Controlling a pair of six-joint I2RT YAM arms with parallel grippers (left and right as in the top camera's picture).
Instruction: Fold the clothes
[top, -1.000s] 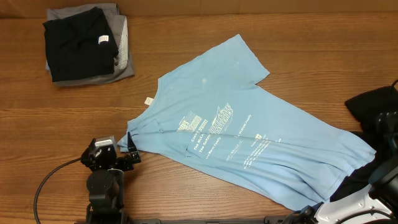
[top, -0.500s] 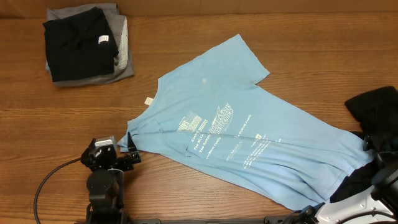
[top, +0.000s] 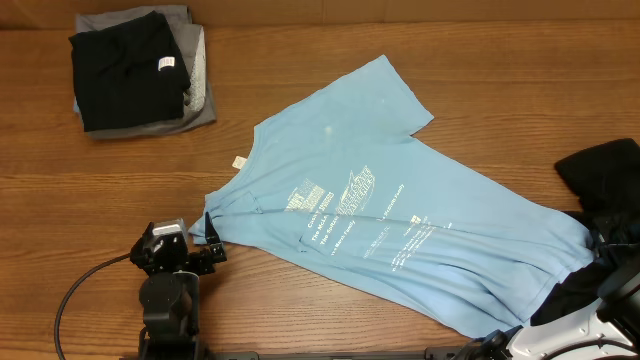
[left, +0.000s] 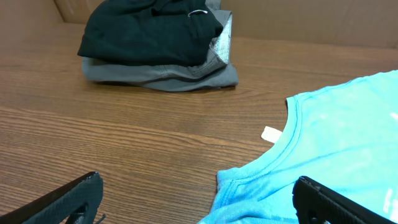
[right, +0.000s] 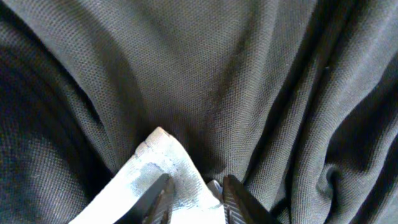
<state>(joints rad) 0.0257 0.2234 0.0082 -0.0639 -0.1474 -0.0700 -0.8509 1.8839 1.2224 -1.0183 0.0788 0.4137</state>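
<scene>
A light-blue T-shirt (top: 400, 220) with white print lies spread out and slanted across the table's middle. My left gripper (top: 203, 243) stands open at the shirt's collar-side corner; in the left wrist view its fingers straddle bare wood and the shirt's edge (left: 249, 186) without touching. At the far right my right gripper (top: 598, 243) is over the shirt's lower corner and a black garment (top: 600, 165). In the right wrist view its fingers (right: 163, 193) are part open around a pale corner of the T-shirt (right: 152, 165), with the black fabric (right: 217, 74) beneath.
A folded black garment (top: 125, 65) sits on a folded grey one (top: 203, 100) at the back left; both show in the left wrist view, black (left: 149, 28) over grey (left: 161, 76). A black cable (top: 70, 295) loops by the left arm.
The right gripper has partly closed its jaws around the T-shirt's corner and shifted slightly to the left and down. The left arm and the shirt's spread have not moved.
</scene>
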